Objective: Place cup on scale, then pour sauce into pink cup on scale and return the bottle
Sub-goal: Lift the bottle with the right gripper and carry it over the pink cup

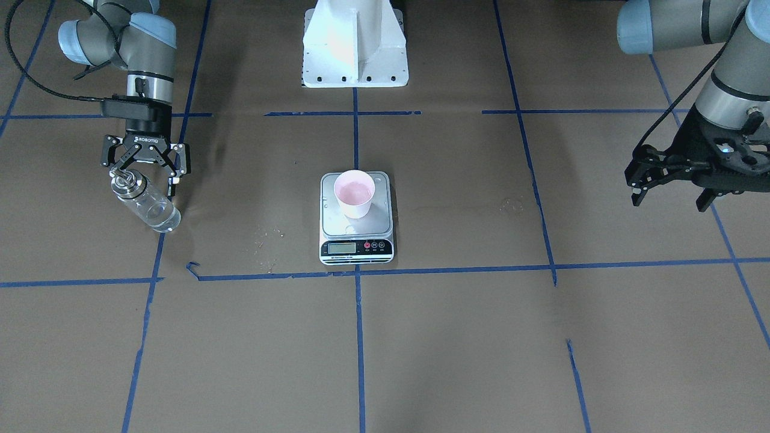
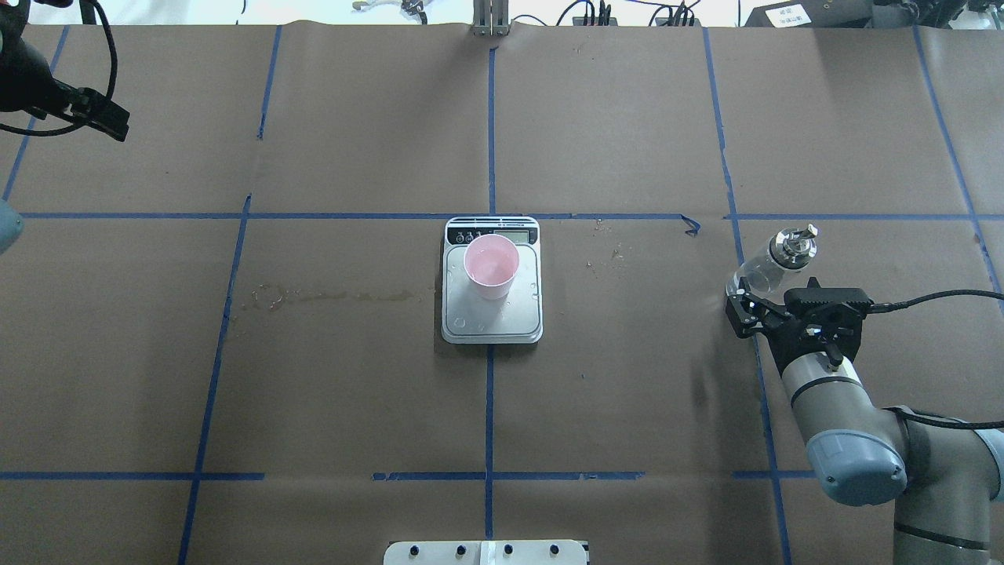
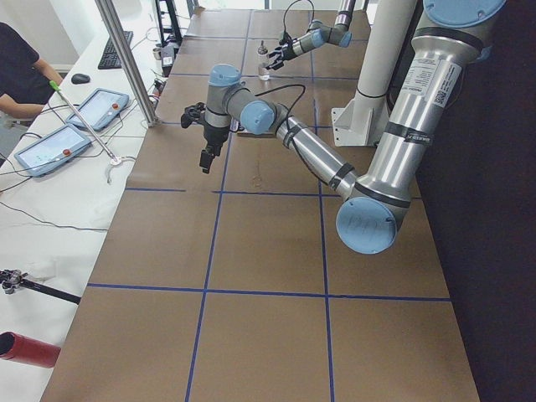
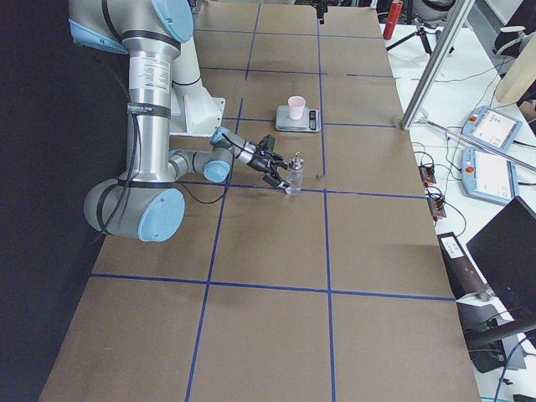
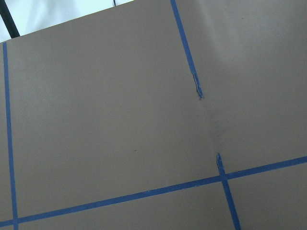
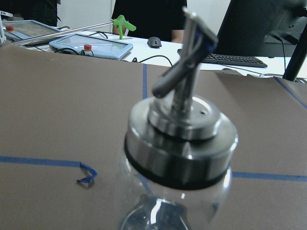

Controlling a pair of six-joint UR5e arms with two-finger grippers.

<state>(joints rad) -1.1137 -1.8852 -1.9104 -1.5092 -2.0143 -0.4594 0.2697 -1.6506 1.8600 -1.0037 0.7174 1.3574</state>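
The pink cup (image 1: 355, 192) stands upright on the silver scale (image 1: 337, 224) at the table's middle; both also show in the overhead view, the cup (image 2: 491, 265) on the scale (image 2: 471, 318). The clear glass bottle (image 1: 145, 203) with its silver spout cap stands on the table far off to the robot's right, with clear sauce low inside it. My right gripper (image 1: 144, 177) is open, low over the table, with its fingers spread on either side of the bottle near its cap. The right wrist view shows the cap (image 6: 182, 139) close up. My left gripper (image 1: 668, 189) is open, empty and raised at the far left.
The white robot base (image 1: 355, 48) stands behind the scale. Droplet marks (image 1: 267, 240) and a long wet stain (image 2: 314, 297) mark the brown paper beside the scale. Tablets and cables (image 4: 494, 126) lie on the operators' bench beyond the table's far edge.
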